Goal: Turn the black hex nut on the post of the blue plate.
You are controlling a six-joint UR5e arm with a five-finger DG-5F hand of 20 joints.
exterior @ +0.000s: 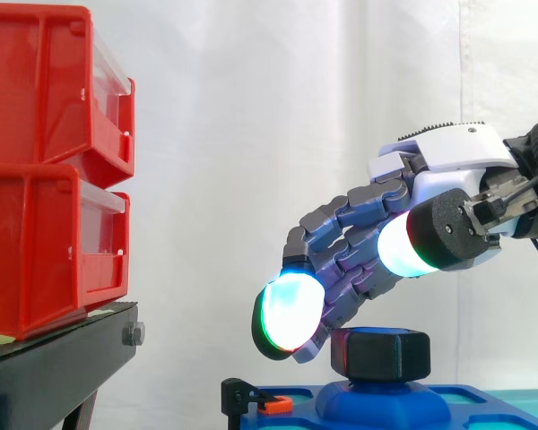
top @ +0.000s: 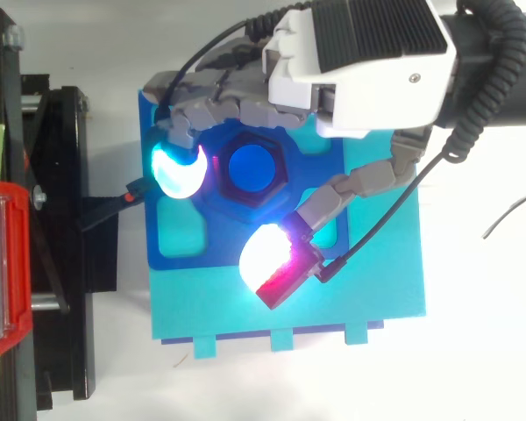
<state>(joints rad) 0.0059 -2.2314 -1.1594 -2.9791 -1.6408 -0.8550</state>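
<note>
Fingers of the hand are curling down over the black hex nut, which is sitting on the post of the blue plate. I'm seeing one cyan-green pad hanging just beside the nut's left face; whether it is touching, I cannot tell. The thumb is hovering above the nut, clear of it, so the hand is gripping nothing. Red bins are standing well left of the nut.
</note>
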